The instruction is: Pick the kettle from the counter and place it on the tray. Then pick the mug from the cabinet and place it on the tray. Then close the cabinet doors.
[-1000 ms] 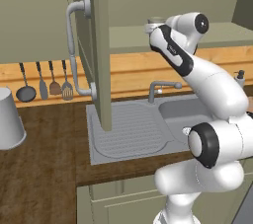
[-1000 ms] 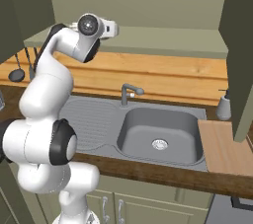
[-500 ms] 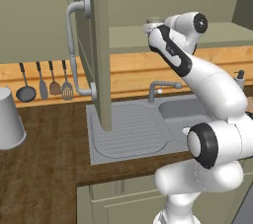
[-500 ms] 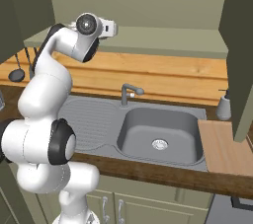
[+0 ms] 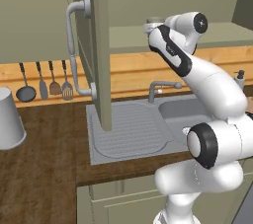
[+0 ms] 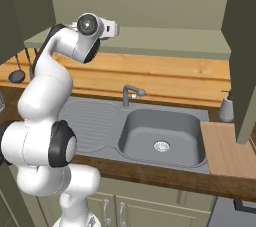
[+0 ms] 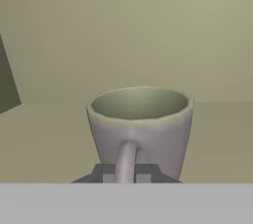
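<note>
Gripper (image 7: 127,172) sits at bottom centre of the hand view, its two dark fingers closed from either side on the handle of the mug (image 7: 141,128). The mug stands upright at centre frame on the pale olive cabinet (image 7: 212,134) shelf, its handle toward the camera and its greenish inside visible; the olive back wall is behind it. In the left base view the arm (image 5: 197,77) rises from the lower right and reaches to the upper centre, where the hand meets the shelf edge and a sliver of the mug's rim shows just left of the wrist. An open cabinet door (image 5: 97,45) hangs in the upper left-centre of that frame, edge-on, with a grey bar handle (image 5: 73,45) on its left face. Below it the counter (image 5: 44,168) holds a grey sink (image 5: 173,114) with a ribbed drainboard and a faucet (image 5: 159,90). Utensils (image 5: 44,82) hang at centre left. In the right base view the tray (image 6: 225,148) lies at the right edge, just beside the sink basin, with a soap dispenser (image 6: 226,107) behind it. The second door (image 6: 244,56) hangs open along the right edge above the tray.
</note>
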